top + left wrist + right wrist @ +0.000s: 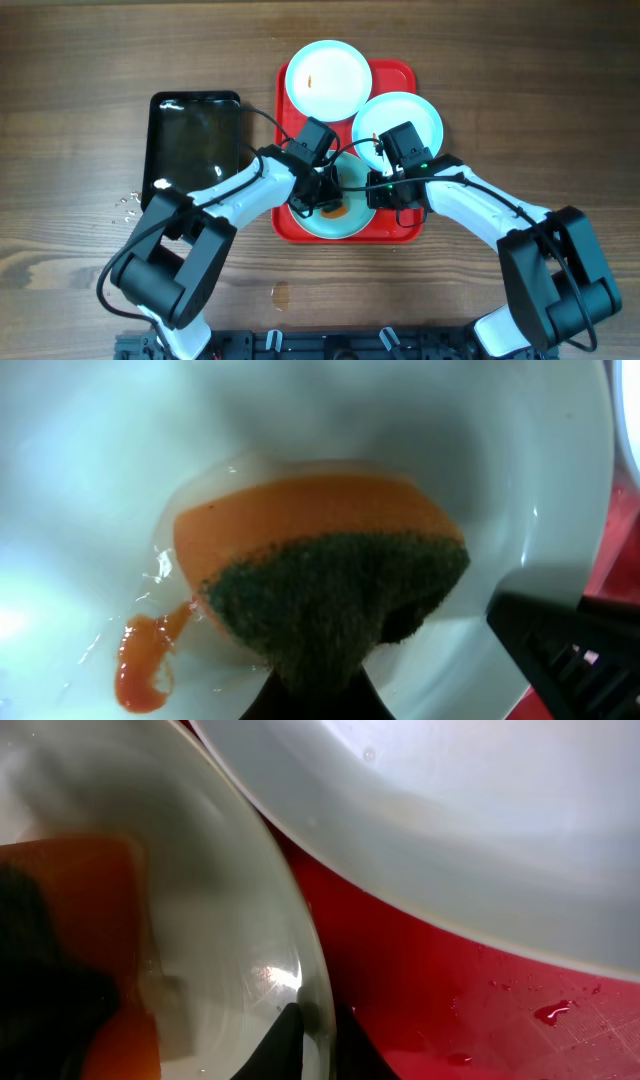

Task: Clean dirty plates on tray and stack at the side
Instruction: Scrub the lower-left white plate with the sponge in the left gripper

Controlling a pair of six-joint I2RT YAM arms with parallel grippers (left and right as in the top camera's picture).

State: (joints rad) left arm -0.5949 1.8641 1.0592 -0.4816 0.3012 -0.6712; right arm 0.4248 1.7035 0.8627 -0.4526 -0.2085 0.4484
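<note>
The left claw [318, 196] is clenched on a sponge [330, 580], orange with a dark green rough layer, and it presses the sponge on the middle of the front plate [350, 226]. I judge this to be the wiping step. The sponge covers most of the dirty place, and only one orange smear [140, 668] lies free, just beside the left corner of the sponge.

The right claw [312, 1038] is closed on the rim of the same plate at its right side, with one finger inside the rim and one outside, above the red tray [420, 990]. In my opinion it holds the plate so that it cannot slide or turn under the rubbing.

The front plate lies at the near end of the tray, directly under the left claw and between the two claws. The right plate [412, 112] lies near the held rim but apart from it. The back plate [328, 80] has a small orange mark. No plate is stacked at the side yet. A black tray [195, 150] stands left of the red one.
</note>
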